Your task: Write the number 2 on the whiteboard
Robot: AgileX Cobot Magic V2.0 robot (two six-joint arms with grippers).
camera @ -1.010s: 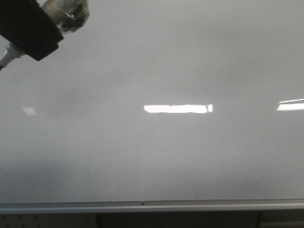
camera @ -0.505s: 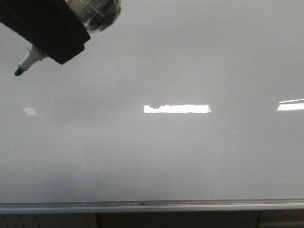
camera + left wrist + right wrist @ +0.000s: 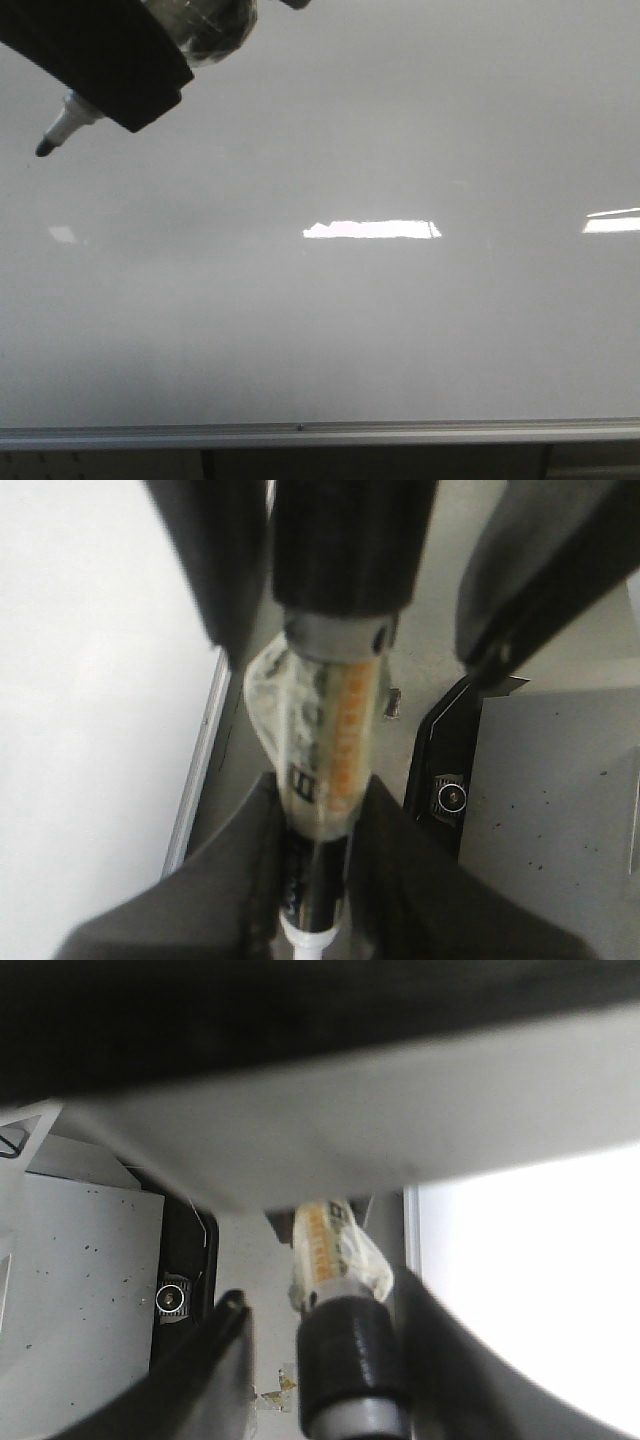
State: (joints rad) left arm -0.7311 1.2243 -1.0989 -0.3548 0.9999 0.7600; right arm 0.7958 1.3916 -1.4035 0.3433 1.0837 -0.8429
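Whiteboard unmarked, left end effector pinching marker, tip off board

Marker upper left before whiteboard; frame edge below.

Front view faces whiteboard closely; wrist views (close-up) share marker.

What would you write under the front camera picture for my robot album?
Left gripper holds a marker over the blank whiteboard, no number 2 written yet.
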